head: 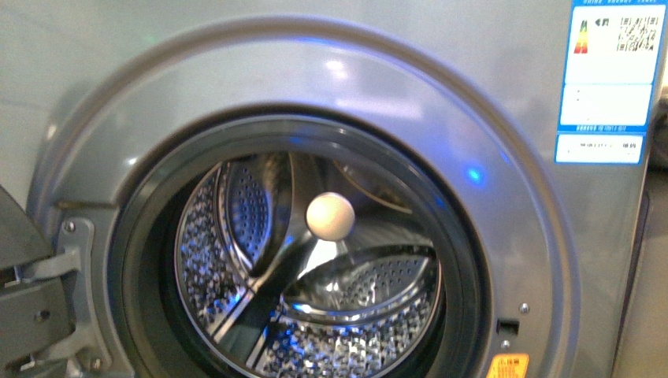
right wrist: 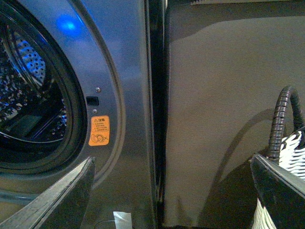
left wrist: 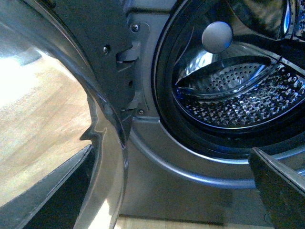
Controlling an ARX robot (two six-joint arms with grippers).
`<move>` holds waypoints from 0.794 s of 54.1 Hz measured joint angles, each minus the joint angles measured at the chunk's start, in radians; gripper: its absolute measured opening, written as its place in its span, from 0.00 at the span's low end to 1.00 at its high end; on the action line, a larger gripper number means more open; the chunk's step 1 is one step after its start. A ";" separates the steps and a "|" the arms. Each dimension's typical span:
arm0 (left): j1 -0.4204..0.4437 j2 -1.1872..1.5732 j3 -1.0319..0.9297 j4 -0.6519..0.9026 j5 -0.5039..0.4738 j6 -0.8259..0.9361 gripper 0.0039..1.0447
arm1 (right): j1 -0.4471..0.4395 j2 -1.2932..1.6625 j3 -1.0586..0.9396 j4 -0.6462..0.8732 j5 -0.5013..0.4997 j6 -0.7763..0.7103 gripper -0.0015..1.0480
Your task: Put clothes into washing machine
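Observation:
The silver-grey washing machine (head: 504,118) fills the front view, its porthole open onto the perforated steel drum (head: 346,331). A pale round knob (head: 330,216) sits at the drum's middle. No clothes show in any view, and the drum looks empty. My left gripper (left wrist: 167,200) is open and empty, low in front of the porthole's lower rim beside the door hinge (left wrist: 126,52). My right gripper (right wrist: 167,200) is open and empty, facing the machine's right front edge (right wrist: 155,119). Neither arm shows in the front view.
The open door's glass bowl (left wrist: 52,95) stands at the left, close to my left gripper's finger (left wrist: 52,191). A dark panel (right wrist: 214,95) flanks the machine's right side. A black-and-white woven basket (right wrist: 290,152) with a ribbed handle stands beside my right gripper. An orange sticker (right wrist: 99,130) marks the front.

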 joint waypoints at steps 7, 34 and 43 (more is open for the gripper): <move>0.000 0.000 0.000 0.000 0.000 0.000 0.94 | 0.000 0.000 0.000 0.000 0.000 0.000 0.93; 0.000 0.000 0.000 0.000 0.000 0.000 0.94 | 0.000 0.000 0.000 0.000 0.000 0.000 0.93; 0.000 0.000 0.000 0.000 0.000 0.000 0.94 | 0.000 0.000 0.000 0.000 0.000 0.000 0.93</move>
